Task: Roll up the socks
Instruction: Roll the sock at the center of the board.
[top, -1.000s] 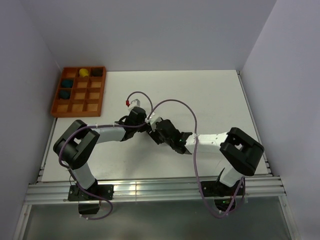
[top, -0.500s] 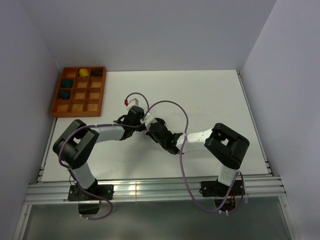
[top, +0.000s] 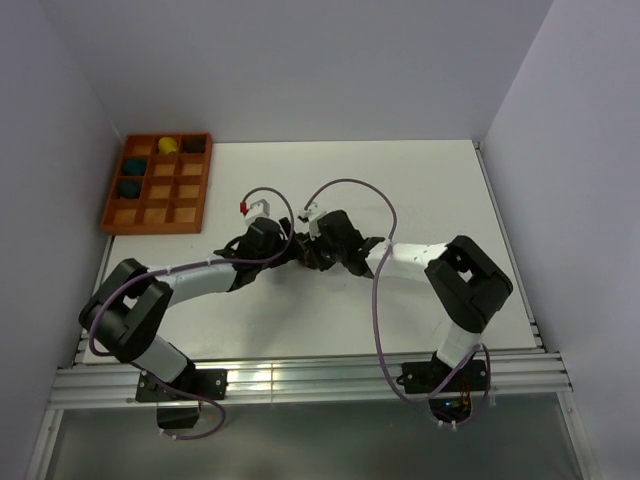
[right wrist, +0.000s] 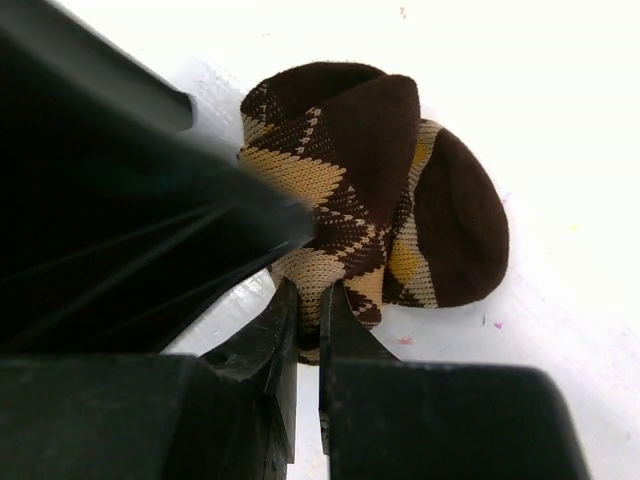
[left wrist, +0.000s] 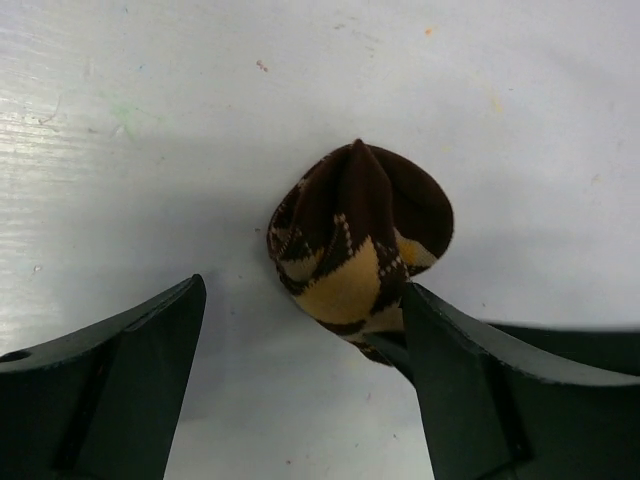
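Note:
The socks (left wrist: pixel 358 235) lie on the white table as a rolled brown and tan argyle bundle. My left gripper (left wrist: pixel 303 300) is open around its near side, and the right finger (left wrist: pixel 470 370) touches the bundle's edge. My right gripper (right wrist: pixel 309 292) is shut on a tan fold at the lower edge of the socks (right wrist: pixel 400 190). In the top view the left gripper (top: pixel 284 250) and right gripper (top: pixel 312 254) meet nose to nose at mid-table, hiding the bundle between them.
An orange compartment tray (top: pixel 207 180) sits at the back left. It holds two teal rolls (top: pixel 132 176), a yellow roll (top: pixel 167 146) and a dark roll (top: pixel 193 145). Grey walls close in on both sides. Purple cables loop above both wrists.
My left gripper has opened and let go of the bundle. My right gripper has closed on a fold of it, and the right arm has swung toward the back.

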### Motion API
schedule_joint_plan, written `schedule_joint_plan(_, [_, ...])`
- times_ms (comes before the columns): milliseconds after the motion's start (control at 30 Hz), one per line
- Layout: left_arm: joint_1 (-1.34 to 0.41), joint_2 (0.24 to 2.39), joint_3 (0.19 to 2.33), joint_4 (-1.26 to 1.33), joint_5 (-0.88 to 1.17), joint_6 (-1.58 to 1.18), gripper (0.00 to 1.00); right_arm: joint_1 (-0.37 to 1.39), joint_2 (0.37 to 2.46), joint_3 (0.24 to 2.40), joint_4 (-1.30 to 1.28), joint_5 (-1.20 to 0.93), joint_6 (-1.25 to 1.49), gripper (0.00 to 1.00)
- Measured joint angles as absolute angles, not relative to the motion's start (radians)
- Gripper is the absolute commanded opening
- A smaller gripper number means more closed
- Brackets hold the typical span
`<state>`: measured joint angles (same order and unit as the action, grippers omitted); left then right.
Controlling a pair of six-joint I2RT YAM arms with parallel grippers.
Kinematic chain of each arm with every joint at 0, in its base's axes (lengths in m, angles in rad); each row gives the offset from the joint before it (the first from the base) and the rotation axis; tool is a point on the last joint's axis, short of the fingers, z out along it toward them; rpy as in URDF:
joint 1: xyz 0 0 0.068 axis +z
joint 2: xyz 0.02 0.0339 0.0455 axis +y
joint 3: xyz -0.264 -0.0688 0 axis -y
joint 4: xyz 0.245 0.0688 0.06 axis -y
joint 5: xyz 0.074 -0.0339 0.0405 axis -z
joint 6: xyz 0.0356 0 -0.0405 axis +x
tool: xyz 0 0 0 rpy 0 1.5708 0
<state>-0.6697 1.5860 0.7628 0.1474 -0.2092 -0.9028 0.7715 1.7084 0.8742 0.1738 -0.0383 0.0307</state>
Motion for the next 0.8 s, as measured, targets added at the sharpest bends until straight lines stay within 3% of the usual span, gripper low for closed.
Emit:
schedule_joint_plan(400, [-0.642,1.258,0.533,0.245,-0.264,-0.945,0.86,0.625,1.826,1.030,0.006,-0.505,0.145,0.00])
schedule_joint_plan(800, [-0.643,1.279,0.442,0.333,-0.219,-0.981,0.80,0.497,1.956,1.030,0.113,-0.856,0.413,0.00])
